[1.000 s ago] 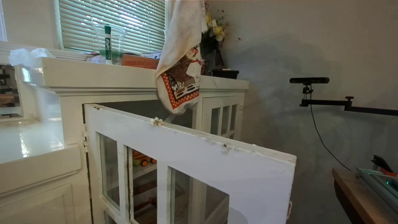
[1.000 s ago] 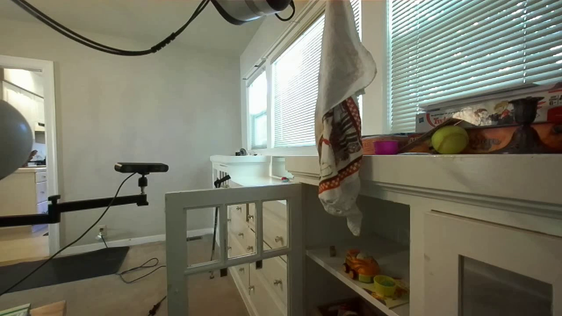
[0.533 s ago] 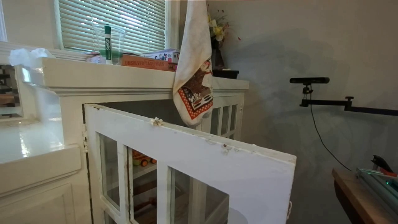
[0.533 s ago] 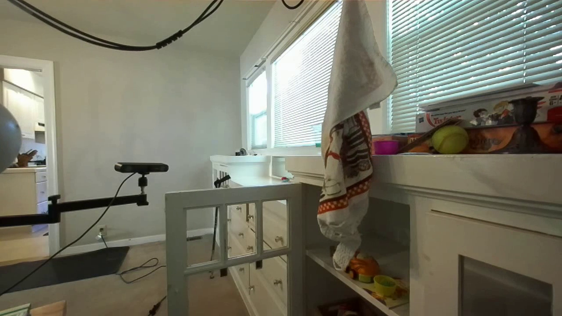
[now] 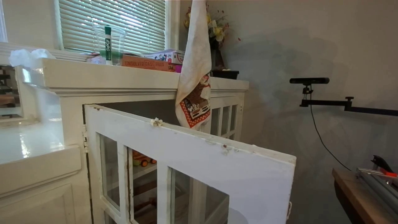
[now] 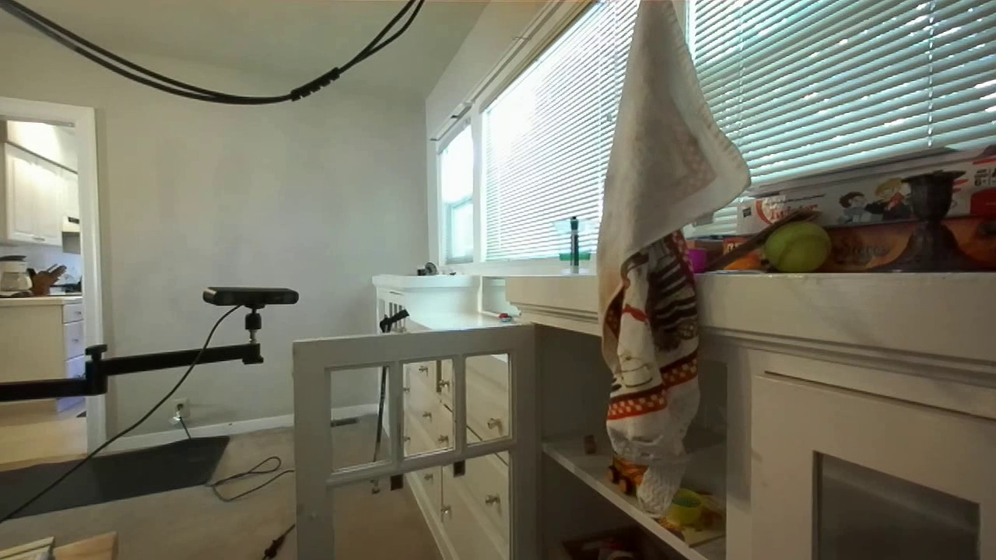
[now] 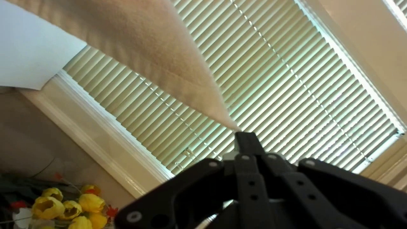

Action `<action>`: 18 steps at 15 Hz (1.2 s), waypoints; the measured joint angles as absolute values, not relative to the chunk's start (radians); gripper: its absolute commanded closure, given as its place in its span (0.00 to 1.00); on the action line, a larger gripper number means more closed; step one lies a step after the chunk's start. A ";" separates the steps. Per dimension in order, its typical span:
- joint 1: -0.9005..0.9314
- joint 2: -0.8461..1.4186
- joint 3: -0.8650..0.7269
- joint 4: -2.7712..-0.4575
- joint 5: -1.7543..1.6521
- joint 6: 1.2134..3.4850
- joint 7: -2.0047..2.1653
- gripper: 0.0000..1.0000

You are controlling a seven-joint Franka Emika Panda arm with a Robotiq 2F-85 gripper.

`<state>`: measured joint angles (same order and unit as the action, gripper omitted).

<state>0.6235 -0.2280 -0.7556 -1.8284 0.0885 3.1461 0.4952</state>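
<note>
A white cloth towel with a brown and red printed pattern hangs long and loose in both exterior views (image 5: 196, 46) (image 6: 661, 179). In the wrist view the towel (image 7: 149, 44) narrows to a corner at my gripper (image 7: 246, 140). My gripper's black fingers are together and pinch that corner; the gripper is above the frame in both exterior views. The towel hangs in front of the open white cabinet (image 6: 630, 311). Its lower end covers part of an orange toy (image 6: 622, 473) and is beside a yellow-green cup (image 6: 685, 505) on the shelf (image 6: 583, 467).
The cabinet door (image 5: 255, 174) stands open, with glass panes. On the cabinet top are a tennis ball (image 6: 797, 247), a dark candle holder (image 6: 930, 225), boxes (image 5: 146, 63), a marker (image 5: 108, 45) and flowers (image 7: 76, 206). A camera on an arm (image 5: 309, 80) stands apart.
The towel has moved rightward and lower in both exterior views, its end now down at the shelf. The arm and a grey rounded shape have left an exterior view. The towel stays held.
</note>
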 measured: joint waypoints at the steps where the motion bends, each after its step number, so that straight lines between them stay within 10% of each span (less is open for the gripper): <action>1: 0.545 -0.218 -0.690 -1.821 0.104 3.119 0.462 1.00; 18: 0.143 -0.184 -0.339 -1.753 0.083 2.892 0.332 1.00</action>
